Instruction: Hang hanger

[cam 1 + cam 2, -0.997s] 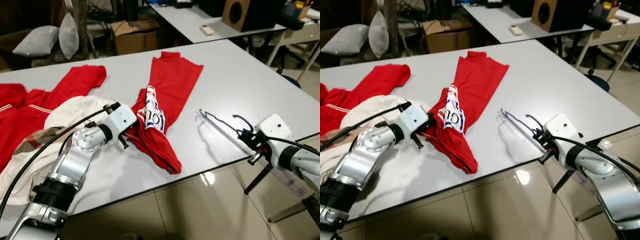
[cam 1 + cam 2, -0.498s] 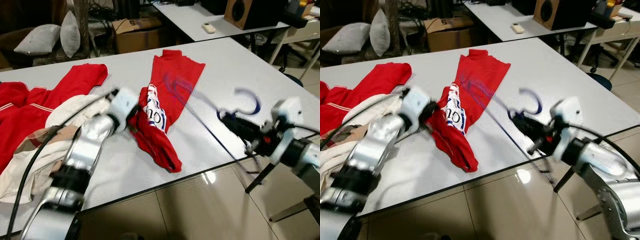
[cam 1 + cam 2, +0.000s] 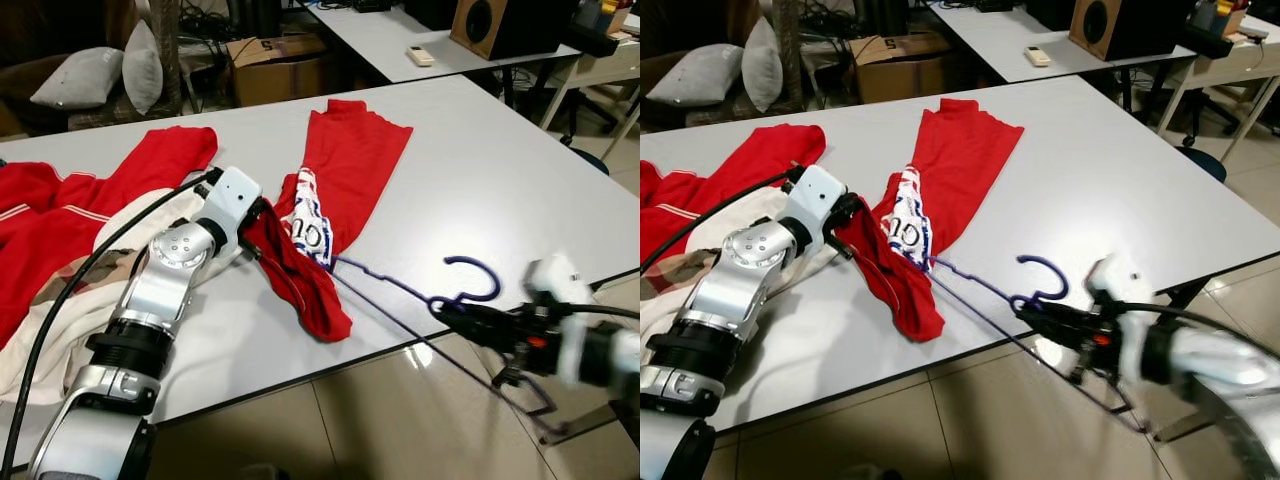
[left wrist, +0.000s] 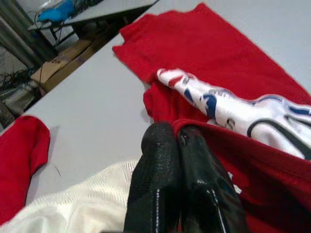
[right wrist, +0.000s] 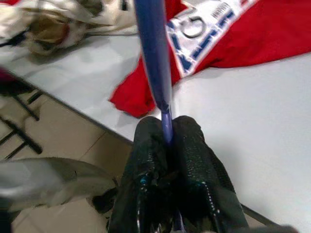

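My right fingers are pinched on the neck of the blue hanger, just under its hook, and in the right wrist view the wire runs straight up between the two black pads. A second ago I held that hanger above the table well to the right of the red shirt; half a second ago it was up in the air in a blurred swing, and now it hangs off the front edge of the table with one shoulder tip reaching in to the printed white patch on the shirt, while the lower wire trails down over the floor. My left fingers are pressed together on a fold of the red cloth, which I have lifted a little and pulled toward the heap of cream cloth. I judge this to be the threading step: the hanger has been brought to the garment and its tip is at the cloth, but I cannot tell whether it has entered an opening or only touches the outside. The other red garment lies apart on the far left. Next I would need to slide the tip inside while my left holds the opening up.
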### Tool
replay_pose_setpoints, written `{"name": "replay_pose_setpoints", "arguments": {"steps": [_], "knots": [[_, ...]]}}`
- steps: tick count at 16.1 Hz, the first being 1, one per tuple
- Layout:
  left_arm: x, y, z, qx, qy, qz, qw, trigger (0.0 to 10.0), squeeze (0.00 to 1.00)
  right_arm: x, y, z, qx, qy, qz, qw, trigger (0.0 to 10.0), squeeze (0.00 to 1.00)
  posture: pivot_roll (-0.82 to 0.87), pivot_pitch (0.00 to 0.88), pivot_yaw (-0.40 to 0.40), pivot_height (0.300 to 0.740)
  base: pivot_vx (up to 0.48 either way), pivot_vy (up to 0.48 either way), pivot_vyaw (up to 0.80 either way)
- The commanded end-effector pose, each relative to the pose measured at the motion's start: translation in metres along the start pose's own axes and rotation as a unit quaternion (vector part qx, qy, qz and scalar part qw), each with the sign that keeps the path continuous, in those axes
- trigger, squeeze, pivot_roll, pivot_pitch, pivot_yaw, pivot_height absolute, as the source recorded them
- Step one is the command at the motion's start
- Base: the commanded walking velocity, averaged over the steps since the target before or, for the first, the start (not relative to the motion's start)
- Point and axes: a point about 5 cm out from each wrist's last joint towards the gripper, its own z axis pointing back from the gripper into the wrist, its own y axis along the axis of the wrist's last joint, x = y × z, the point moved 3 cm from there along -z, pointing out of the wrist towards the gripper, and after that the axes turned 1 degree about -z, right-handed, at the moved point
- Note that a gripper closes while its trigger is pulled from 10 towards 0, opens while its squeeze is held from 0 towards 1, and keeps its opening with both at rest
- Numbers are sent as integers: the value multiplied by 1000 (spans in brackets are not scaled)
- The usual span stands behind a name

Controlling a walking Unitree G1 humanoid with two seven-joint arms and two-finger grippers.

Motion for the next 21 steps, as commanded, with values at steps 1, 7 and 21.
{"name": "replay_pose_setpoints", "arguments": {"steps": [1,7,21], "knots": [[0,9,-3,11,-8,-11,1000,0,0,-7,11,4,17,26,18,999,10000,0,-67,0,38,740,0,0,0],[10,13,-5,22,-29,-30,999,0,0,-21,0,-11,-18,65,22,998,10000,0,-68,0,25,740,0,0,0],[23,13,16,32,-29,-44,998,353,0,86,-16,-38,-172,-224,84,955,10000,0,-43,0,-58,740,0,0,0]]}}
